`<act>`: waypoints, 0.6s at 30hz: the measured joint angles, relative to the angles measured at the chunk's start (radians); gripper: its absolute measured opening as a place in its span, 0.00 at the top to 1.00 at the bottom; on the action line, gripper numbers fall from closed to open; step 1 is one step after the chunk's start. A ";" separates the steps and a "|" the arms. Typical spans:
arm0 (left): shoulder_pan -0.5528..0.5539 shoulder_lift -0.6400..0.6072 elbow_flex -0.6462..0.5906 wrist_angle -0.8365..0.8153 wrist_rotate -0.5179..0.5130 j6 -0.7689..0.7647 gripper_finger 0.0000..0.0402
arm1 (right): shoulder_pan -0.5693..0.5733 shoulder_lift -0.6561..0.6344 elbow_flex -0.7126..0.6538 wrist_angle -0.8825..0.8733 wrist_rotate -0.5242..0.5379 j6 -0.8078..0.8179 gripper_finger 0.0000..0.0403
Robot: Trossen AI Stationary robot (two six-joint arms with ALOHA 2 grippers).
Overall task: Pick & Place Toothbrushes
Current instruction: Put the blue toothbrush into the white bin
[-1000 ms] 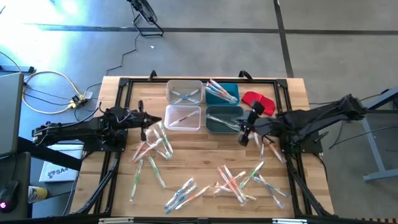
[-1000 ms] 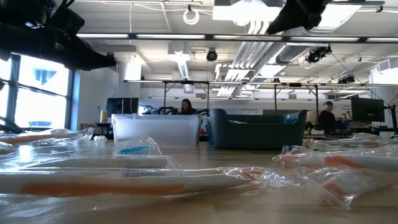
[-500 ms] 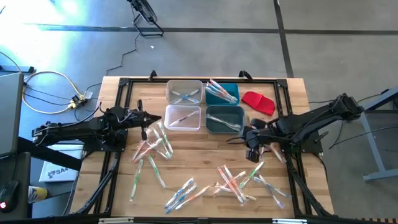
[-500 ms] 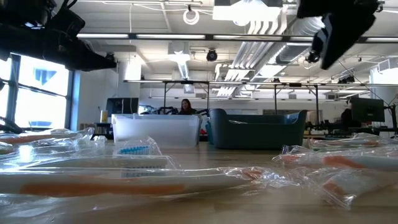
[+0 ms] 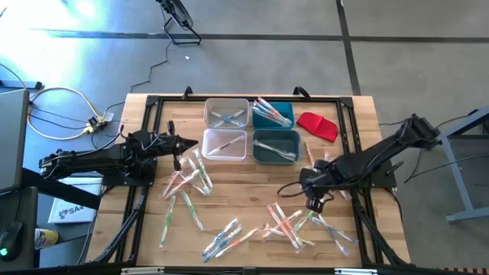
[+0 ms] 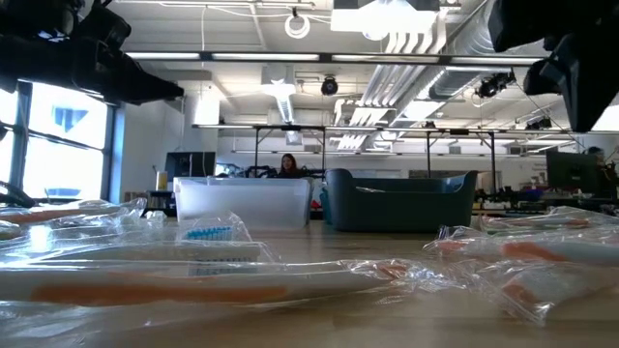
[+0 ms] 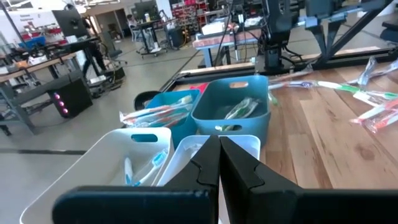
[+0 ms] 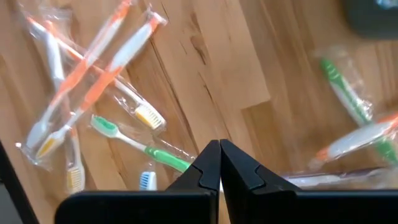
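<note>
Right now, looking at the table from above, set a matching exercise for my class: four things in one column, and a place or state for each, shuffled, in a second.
Things
1. red cloth
2. left hand
3. right hand
4. cable

Places or states
A. shut, over the loose toothbrushes near the table's front right
B. coiled on the floor, off the table's left side
C. lying by the teal bins, at the back right
D. shut, beside the white bins

Pairs: 1-C, 2-D, 3-A, 4-B
</note>
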State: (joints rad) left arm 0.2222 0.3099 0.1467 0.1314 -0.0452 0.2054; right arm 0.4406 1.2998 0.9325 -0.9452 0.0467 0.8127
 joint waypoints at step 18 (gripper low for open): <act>0.000 0.000 0.000 -0.021 -0.002 -0.001 1.00 | 0.218 0.116 0.000 -0.083 -0.377 0.628 1.00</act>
State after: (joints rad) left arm 0.2221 0.3099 0.1467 0.1099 -0.0469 0.2044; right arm 0.6589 1.4155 0.9325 -1.0279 -0.3305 1.4412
